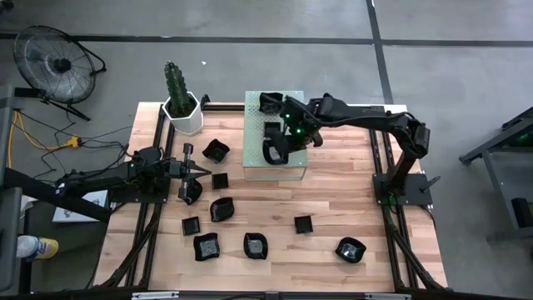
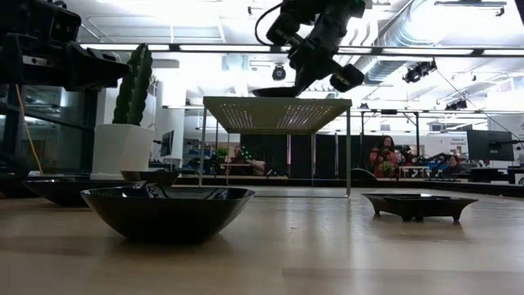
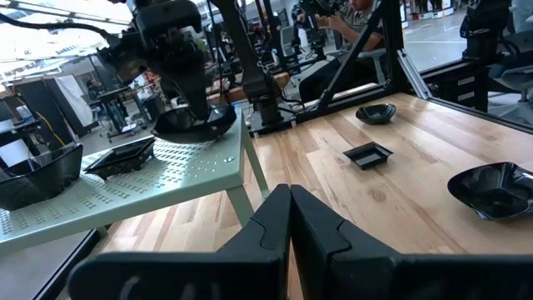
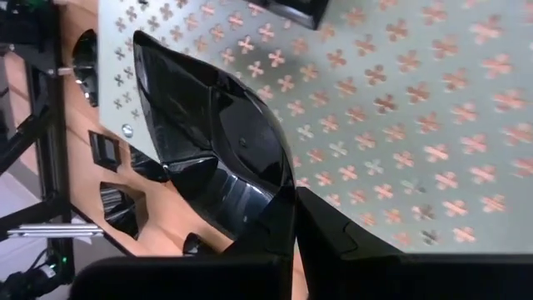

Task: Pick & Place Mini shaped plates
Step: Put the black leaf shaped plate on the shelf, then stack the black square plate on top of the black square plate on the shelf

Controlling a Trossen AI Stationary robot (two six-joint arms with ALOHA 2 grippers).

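Several glossy black mini plates lie on the wooden table, among them a round bowl [image 1: 222,209], a small square one [image 1: 303,223] and a wavy one [image 1: 351,250]. Two more plates [image 1: 271,102] [image 1: 272,129] rest on top of the pale green perforated block [image 1: 275,137]. My right gripper [image 1: 279,148] is over the block's near part, shut on another black plate [image 4: 216,158]. My left gripper [image 1: 196,172] is shut and hovers left of the block, level over the table, touching nothing; a plate [image 1: 190,192] lies just beside it. My right gripper pinches the black plate by its rim [image 4: 279,179] between the two fingers [image 4: 333,229], coming slanting down from the table's right. The plate sits tilted over the block's top [image 3: 196,125]. Whether its underside touches the block, I cannot tell.
A white hexagonal cactus pot [image 1: 183,112] stands at the table's far left, next to the block. The block stands on thin legs [image 2: 348,152] with open space beneath it. Bare wood [image 1: 333,192] shows on the right half of the table.
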